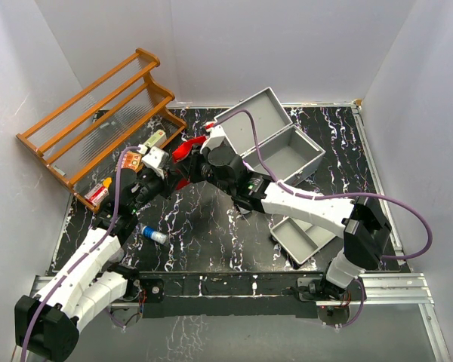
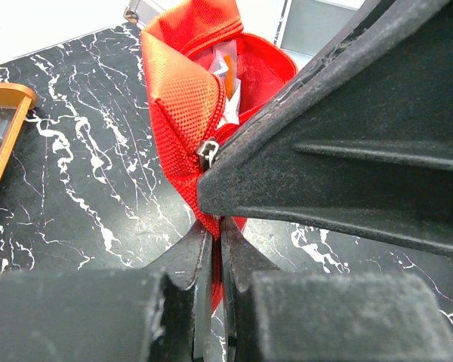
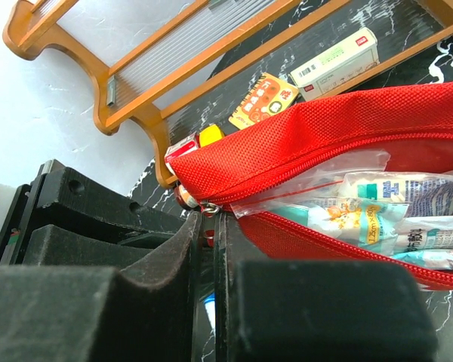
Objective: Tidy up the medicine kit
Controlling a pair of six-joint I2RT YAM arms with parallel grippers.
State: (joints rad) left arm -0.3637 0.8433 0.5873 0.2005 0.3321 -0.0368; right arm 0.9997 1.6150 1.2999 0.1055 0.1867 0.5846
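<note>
**Status: red pouch clamped by both tools, case open**

1. Left tool (image 2: 217, 226): the fingers are together, pinching a fold of the red pouch (image 2: 185, 98) at its lower edge, just beneath the zip slider.
2. Right tool (image 3: 209, 226): the fingers stand nearly together at the zip end of the pouch, with the metal zip pull at their tips. The 2 tools meet close together at the left of the worktop (image 1: 211, 226).
3. Red pouch: the zip is open. The right wrist view shows a clear bag of printed sachets (image 3: 362, 215) lying inside.
4. Medicine kit (image 1: 308, 167): it sits at the rear centre of the worktop, just right of the tools. Its lid (image 1: 258, 117) is raised and the interior is visible. A shallow grey tray (image 1: 300, 240) lies on the worktop in front of it.
5. Wooden rack (image 1: 98, 113): it leans in the rear left corner. A white carton (image 3: 340, 60) and an orange packet (image 3: 263, 99) rest near its base.
6. A small blue-capped bottle (image 1: 155, 235) lies beside the left arm
</note>
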